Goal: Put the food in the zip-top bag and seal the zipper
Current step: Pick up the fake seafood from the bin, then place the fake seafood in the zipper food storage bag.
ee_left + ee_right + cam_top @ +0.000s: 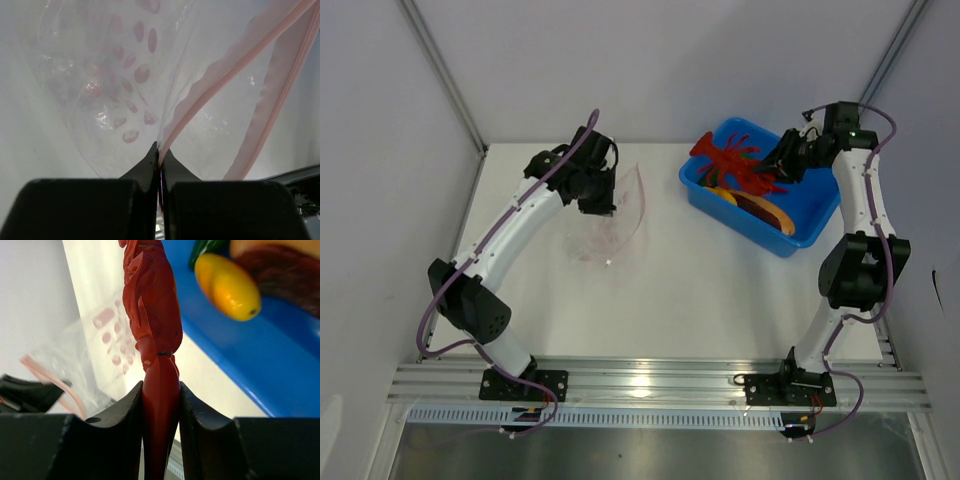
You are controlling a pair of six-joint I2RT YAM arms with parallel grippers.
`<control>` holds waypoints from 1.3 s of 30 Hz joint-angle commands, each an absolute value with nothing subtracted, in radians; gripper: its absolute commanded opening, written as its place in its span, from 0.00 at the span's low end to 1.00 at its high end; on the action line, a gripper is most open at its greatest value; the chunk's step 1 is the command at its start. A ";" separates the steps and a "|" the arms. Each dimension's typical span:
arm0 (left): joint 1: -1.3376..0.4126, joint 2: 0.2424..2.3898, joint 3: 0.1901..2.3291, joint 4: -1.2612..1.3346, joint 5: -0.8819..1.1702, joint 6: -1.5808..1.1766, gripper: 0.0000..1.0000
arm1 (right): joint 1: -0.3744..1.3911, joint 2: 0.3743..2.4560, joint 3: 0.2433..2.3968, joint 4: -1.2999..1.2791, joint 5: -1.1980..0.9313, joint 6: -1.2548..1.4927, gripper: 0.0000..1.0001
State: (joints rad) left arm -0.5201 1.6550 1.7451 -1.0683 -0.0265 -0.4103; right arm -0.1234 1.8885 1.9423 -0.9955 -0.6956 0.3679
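Observation:
The clear zip-top bag [620, 222] hangs left of centre above the white table, with pink spots printed on it [100, 75]. My left gripper [597, 196] is shut on its pink zipper strip [220, 75], the jaws [160, 151] pinching the edge so the mouth gapes open. My right gripper [775, 165] is over the blue bin and shut on a red knobbly toy food [728, 160], which sticks out past the jaws [161, 390] in the right wrist view [152, 305]. A yellow-orange fruit [227, 285] and a dark red-orange piece [767, 210] lie in the bin.
The blue plastic bin [810, 215] stands at the back right and holds the remaining toy foods. Its blue wall [260, 365] fills the right of the right wrist view. The bag [90, 355] and left gripper [25, 392] show beyond it. Grey walls close in the back and sides.

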 commanded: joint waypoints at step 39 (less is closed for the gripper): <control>-0.324 1.591 1.730 -1.085 -0.106 -0.422 0.01 | 0.353 1.824 1.789 -1.178 -0.609 0.218 0.00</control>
